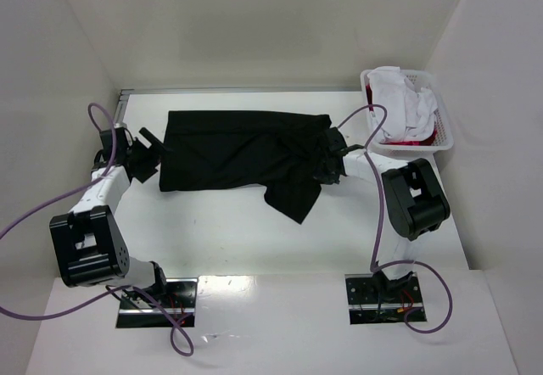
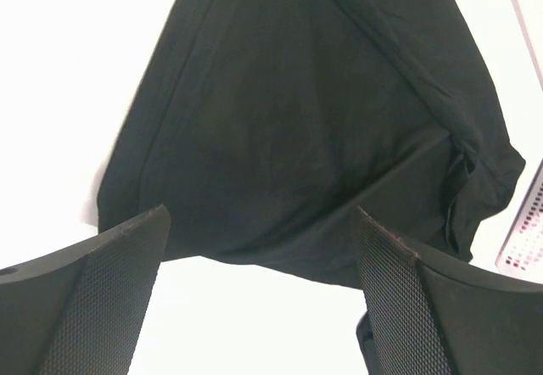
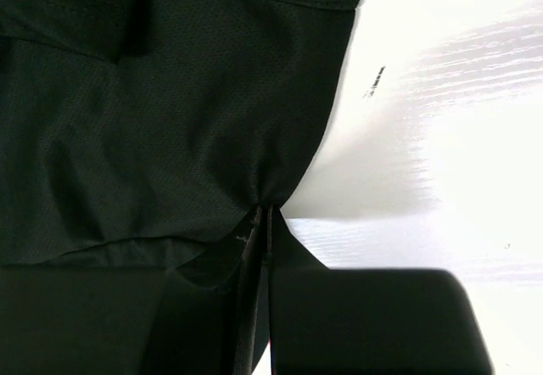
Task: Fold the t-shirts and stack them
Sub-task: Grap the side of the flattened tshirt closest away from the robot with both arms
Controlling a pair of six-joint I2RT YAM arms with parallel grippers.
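A plain black t-shirt (image 1: 237, 150) lies spread across the back middle of the table, one part trailing toward the front near the right arm. My left gripper (image 1: 154, 148) is open at the shirt's left edge; in the left wrist view (image 2: 263, 256) its fingers stand wide apart with bare table between them and the black t-shirt (image 2: 314, 120) just beyond. My right gripper (image 1: 329, 159) is shut on the shirt's right edge; in the right wrist view (image 3: 263, 218) the black t-shirt's cloth (image 3: 170, 120) is pinched between the closed fingers. White and red t-shirts (image 1: 405, 108) lie crumpled in the basket.
A white plastic lattice basket (image 1: 445, 142) stands at the back right, and its edge shows in the left wrist view (image 2: 528, 231). White walls close the table on the left, back and right. Purple cables loop from both arms.
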